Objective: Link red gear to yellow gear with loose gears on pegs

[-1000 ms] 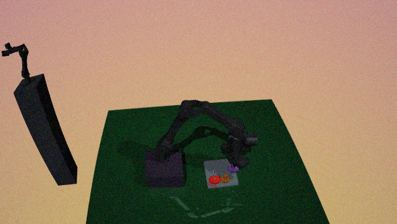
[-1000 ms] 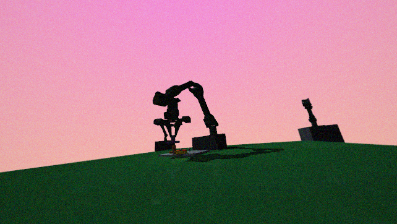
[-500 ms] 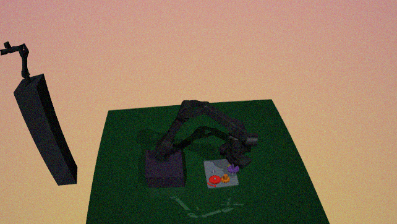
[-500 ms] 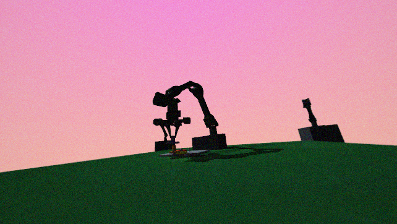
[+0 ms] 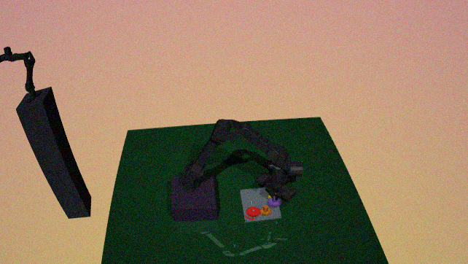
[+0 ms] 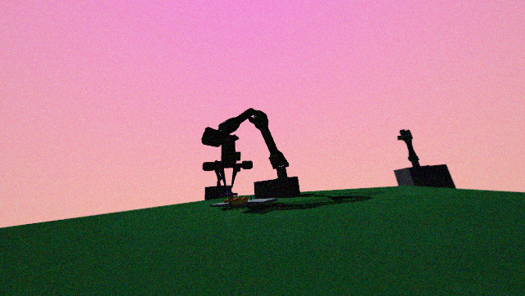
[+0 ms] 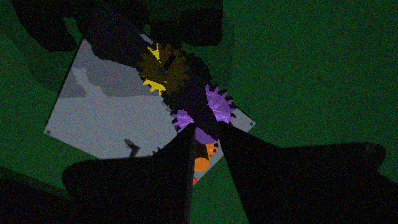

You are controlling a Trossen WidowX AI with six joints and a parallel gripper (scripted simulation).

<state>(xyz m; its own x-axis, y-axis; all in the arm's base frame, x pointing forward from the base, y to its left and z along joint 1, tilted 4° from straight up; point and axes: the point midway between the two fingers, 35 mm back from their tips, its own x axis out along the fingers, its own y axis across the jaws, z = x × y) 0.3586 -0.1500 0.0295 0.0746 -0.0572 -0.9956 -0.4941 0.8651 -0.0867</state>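
Observation:
My gripper (image 5: 275, 197) (image 7: 206, 126) is shut on the purple gear (image 5: 274, 203) (image 7: 221, 104), which it holds low over the grey board (image 5: 246, 195) (image 7: 120, 120), between the orange and yellow gears. In the exterior view the purple gear looks slightly above the other gears; whether it touches a peg is hidden. The yellow gear (image 5: 269, 197) (image 7: 155, 86) is partly hidden by the gripper in the top view and shaded in the wrist view. The red gear (image 5: 253, 211) stands on the board beside the orange gear (image 5: 265, 210) (image 7: 201, 164). A bare peg (image 5: 251, 202) stands behind the red gear.
The arm's dark base box (image 5: 194, 200) (image 6: 277, 187) stands left of the board in the top view. A red curved arrow (image 5: 249, 218) lies by the red gear. Another arm on a tall dark block (image 5: 55, 157) stands far off. Shadows darken part of the board.

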